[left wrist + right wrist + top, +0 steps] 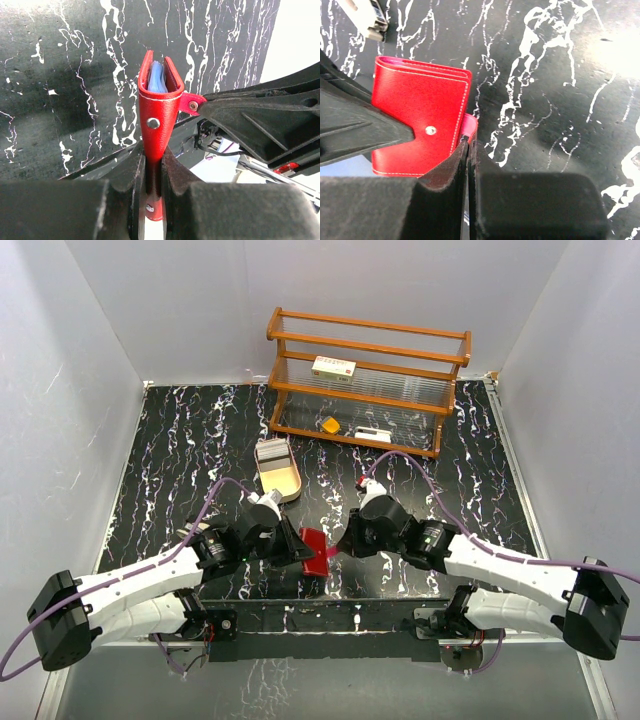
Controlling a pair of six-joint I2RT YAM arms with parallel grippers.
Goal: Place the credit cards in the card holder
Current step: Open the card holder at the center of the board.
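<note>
The dark red card holder [316,552] is held just above the table's near middle, between both grippers. My left gripper [298,545] is shut on its lower body; in the left wrist view [153,161] the holder [157,112] stands edge-on, folded, with bluish plastic pockets showing at its top. My right gripper [340,545] is shut on the holder's small snap tab [470,125], beside the red cover [420,115]. Credit cards [272,452], a greyish stack, lie in the tan tray behind.
The tan oval tray [284,480] sits behind the grippers. A wooden rack [365,380] at the back holds a white box with red marks [333,367], an orange wedge [329,425] and a small white item [372,435]. White walls enclose the table.
</note>
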